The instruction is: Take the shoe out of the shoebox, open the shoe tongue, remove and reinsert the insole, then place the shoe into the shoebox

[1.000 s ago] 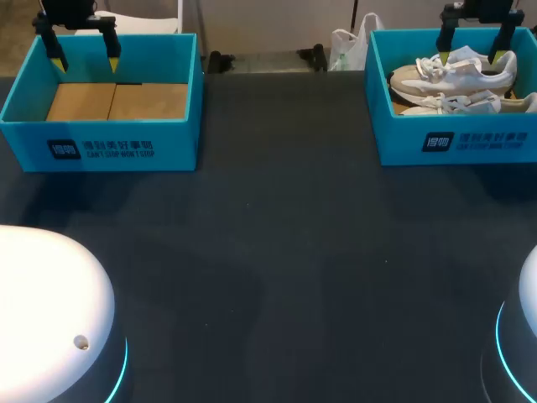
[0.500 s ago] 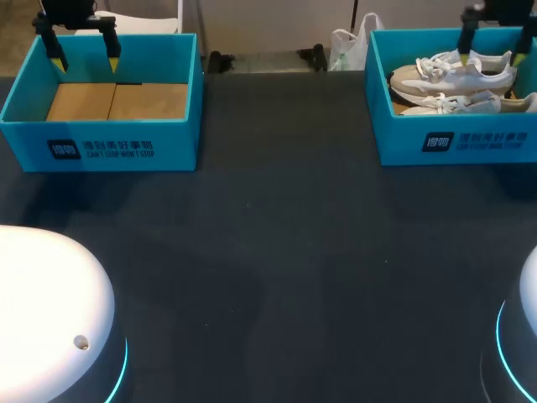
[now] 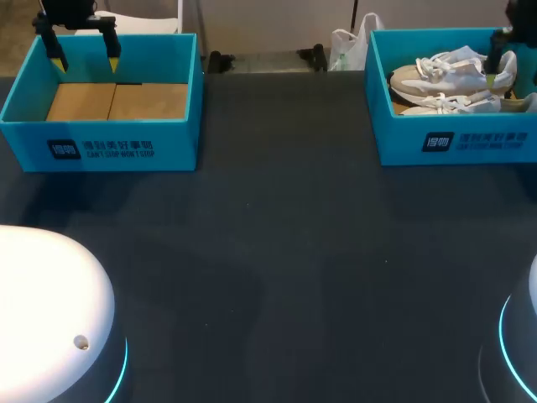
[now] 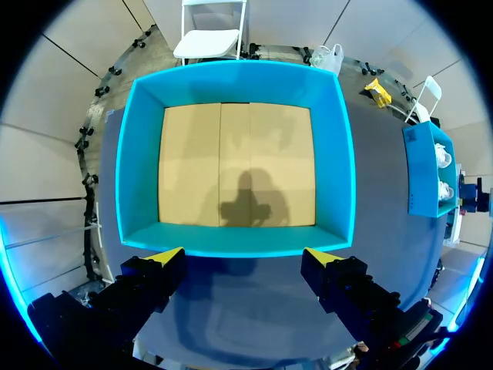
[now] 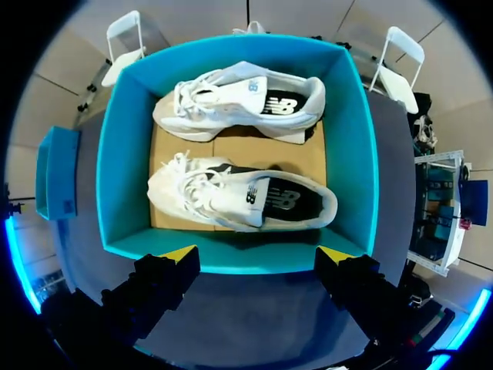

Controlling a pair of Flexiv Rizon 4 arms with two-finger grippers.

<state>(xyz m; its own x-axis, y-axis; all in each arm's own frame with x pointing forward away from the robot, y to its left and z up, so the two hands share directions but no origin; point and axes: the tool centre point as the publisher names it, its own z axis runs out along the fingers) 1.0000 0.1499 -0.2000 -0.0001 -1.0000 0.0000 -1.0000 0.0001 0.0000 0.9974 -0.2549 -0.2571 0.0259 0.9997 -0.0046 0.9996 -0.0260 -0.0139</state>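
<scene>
The left end effector hangs open above the left shoebox, whose cardboard floor shows; the dark surface stretches between the boxes; in the right shoebox two white shoes lie side by side, the far shoe beside the near shoe; the right end effector hovers over that box, fingers spread, gripping nothing.

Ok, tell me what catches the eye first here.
The right shoebox, bright teal at the table's far right corner, holds two white shoes side by side. The matching left shoebox shows only its cardboard floor. The left tool and right tool hang open above them.
</scene>
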